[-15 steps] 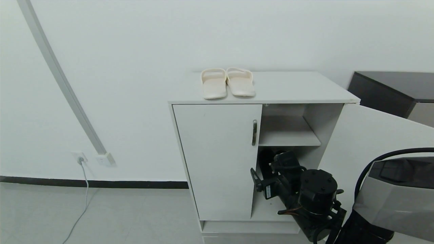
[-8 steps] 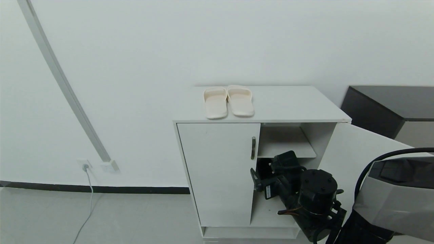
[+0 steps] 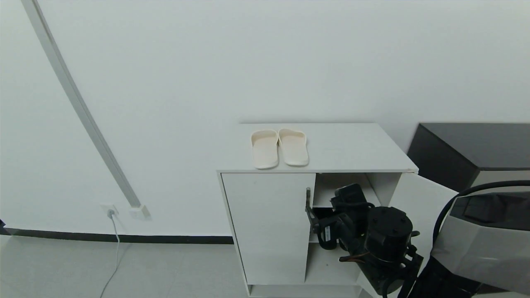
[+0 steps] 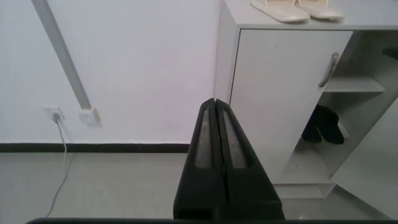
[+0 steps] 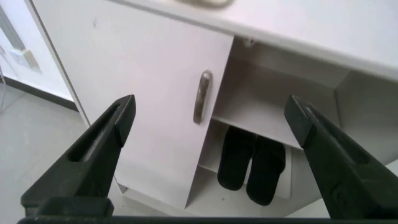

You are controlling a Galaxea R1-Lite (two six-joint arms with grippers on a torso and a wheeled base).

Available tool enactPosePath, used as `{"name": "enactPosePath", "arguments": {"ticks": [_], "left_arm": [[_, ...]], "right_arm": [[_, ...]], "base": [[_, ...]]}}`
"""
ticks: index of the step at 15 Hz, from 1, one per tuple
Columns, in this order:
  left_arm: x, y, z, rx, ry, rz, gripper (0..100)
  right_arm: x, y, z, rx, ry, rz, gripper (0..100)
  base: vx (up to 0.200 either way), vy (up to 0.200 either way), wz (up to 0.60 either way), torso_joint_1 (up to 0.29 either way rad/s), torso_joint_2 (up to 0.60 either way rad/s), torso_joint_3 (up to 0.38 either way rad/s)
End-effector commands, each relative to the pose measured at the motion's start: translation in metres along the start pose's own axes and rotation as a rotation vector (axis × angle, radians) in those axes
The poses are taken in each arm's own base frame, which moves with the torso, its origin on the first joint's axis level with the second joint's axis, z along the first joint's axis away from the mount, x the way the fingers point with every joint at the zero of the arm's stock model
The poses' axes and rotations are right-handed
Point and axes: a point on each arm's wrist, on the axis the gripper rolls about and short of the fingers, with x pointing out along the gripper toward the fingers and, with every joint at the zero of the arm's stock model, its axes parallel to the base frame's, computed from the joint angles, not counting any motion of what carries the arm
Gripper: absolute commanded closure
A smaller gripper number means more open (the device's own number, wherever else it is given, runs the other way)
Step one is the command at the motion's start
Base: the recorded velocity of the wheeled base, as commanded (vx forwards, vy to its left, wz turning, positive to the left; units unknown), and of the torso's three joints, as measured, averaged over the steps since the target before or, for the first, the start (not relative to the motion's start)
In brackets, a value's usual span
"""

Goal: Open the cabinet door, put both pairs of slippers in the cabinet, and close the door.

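The left claw has its two fingers pressed flat together, with no gap between them and nothing held. Ahead of it at about one o'clock stands the white cabinet. The cabinet's near door is closed, with a slim handle at its edge, and the bay beside it is open. A cream pair of slippers lies on the cabinet top, and a dark pair of slippers sits on the lower shelf under a bare upper shelf. At about ten o'clock, a grey conduit slants down the wall to a socket, and a cable trails from the socket onto the floor.
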Motion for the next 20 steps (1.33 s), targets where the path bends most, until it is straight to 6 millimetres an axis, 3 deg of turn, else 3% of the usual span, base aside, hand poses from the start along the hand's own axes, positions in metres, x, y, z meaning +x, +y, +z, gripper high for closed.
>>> {"name": "enactPosePath", "arguments": {"ticks": [1, 6, 8, 10, 14, 17, 20], "left_arm": [[0.000, 0.000, 0.000, 0.000, 0.000, 0.001, 100], [0.000, 0.000, 0.000, 0.000, 0.000, 0.001, 100], [0.000, 0.000, 0.000, 0.000, 0.000, 0.001, 100], [0.000, 0.000, 0.000, 0.001, 0.000, 0.001, 100], [0.000, 0.000, 0.000, 0.004, 0.000, -0.002, 100], [0.000, 0.000, 0.000, 0.004, 0.000, -0.004, 100], [0.000, 0.000, 0.000, 0.004, 0.000, -0.005, 100]], "right_arm": [[0.000, 0.000, -0.001, 0.000, -0.001, 0.004, 0], [0.006, -0.007, -0.002, -0.074, -0.014, 0.034, 0], [0.013, -0.003, 0.011, -0.059, -0.061, 0.034, 0], [0.029, 0.007, 0.041, -0.003, 0.002, 0.055, 0], [0.031, 0.042, 0.092, 0.125, 0.107, 0.082, 0], [0.036, 0.047, 0.099, 0.129, 0.103, 0.057, 0], [0.036, 0.045, 0.099, 0.138, 0.106, 0.050, 0]], "base": [[0.000, 0.000, 0.00, 0.266, -0.61, -0.334], [0.000, 0.000, 0.00, 0.084, -0.19, -0.102], [0.000, 0.000, 0.00, 0.000, 0.00, 0.000], [0.000, 0.000, 0.00, 0.000, 0.00, 0.000], [0.000, 0.000, 0.00, 0.000, 0.00, 0.000], [0.000, 0.000, 0.00, 0.000, 0.00, 0.000], [0.000, 0.200, 0.00, 0.001, 0.00, 0.004]]}}
